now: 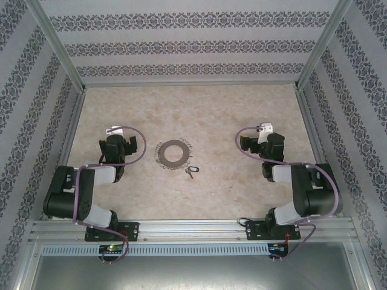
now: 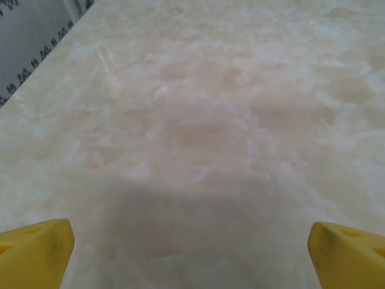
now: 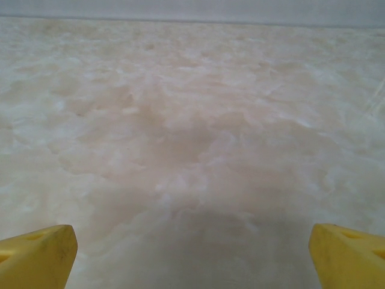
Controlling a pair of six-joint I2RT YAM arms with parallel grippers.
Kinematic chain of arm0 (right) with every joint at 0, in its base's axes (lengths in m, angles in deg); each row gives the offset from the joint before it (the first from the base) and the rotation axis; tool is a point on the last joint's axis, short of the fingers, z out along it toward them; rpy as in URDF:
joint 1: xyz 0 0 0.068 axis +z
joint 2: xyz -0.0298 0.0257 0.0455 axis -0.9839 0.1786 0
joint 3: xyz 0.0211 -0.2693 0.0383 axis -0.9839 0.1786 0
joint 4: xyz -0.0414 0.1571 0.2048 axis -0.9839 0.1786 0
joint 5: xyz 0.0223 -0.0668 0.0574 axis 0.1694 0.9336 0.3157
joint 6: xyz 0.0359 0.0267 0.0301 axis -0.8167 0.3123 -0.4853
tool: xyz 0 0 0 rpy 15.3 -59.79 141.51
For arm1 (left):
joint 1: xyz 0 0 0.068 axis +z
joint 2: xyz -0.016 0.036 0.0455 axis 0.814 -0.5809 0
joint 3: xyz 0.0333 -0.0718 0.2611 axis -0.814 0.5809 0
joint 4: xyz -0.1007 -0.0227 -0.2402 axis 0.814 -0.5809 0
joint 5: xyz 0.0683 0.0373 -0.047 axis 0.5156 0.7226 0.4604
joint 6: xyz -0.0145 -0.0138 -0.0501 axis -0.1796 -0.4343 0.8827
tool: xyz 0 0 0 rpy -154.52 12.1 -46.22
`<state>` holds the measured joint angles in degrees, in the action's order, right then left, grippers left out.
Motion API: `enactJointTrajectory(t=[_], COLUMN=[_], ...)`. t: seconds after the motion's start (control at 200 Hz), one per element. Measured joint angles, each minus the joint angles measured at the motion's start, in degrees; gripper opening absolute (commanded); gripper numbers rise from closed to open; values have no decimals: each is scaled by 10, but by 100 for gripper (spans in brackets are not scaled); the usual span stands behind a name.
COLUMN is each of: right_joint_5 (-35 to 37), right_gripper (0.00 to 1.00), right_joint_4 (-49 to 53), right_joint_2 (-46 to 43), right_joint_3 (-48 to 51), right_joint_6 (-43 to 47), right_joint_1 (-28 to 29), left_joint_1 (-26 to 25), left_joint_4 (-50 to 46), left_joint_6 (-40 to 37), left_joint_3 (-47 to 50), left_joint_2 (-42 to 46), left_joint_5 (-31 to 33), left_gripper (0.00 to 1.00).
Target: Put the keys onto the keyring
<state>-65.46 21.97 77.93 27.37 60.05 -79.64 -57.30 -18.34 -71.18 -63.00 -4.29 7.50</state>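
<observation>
Table (image 1: 199, 109): pale marbled surface, enclosed by patterned walls (image 1: 24, 90).
Left arm (image 1: 78, 193): folded at 8 o'clock of the table centre; its wrist sits at 9 o'clock of the keyring, well apart.
Right arm (image 1: 305, 193): folded at 4 o'clock of the table centre; its wrist sits at 3 o'clock of the keyring, well apart.
Left gripper (image 2: 192, 256): yellow fingers (image 2: 36, 250) spread wide apart, bare table between them.
Right gripper (image 3: 192, 256): yellow fingers (image 3: 346, 253) spread wide apart, bare table between them.
Keyring (image 1: 164, 153): flat on the table near its centre, between the arms; rim fringed with wire loops.
Key (image 1: 191, 172): flat on the table at 5 o'clock of the keyring, just beside its rim; contact cannot be told.
</observation>
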Motion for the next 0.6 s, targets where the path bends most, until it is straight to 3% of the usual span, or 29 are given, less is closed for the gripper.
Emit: enactJointTrajectory(t=[0.175,0.605], right_joint_5=[17,63], right_gripper=[98,98], right_joint_4=[-17,-30], right_joint_2=[5,5], right_joint_3=[-1,-1], right_joint_6=[-9,-11], right_joint_1=[-9,5], left_joint_1=[9,14], left_joint_4=[91,124], left_joint_6=[-11,-12], left_joint_3=[24,24], left_joint_2=[-42,-47], left_joint_5=[-35,-57], left_gripper=[100,100])
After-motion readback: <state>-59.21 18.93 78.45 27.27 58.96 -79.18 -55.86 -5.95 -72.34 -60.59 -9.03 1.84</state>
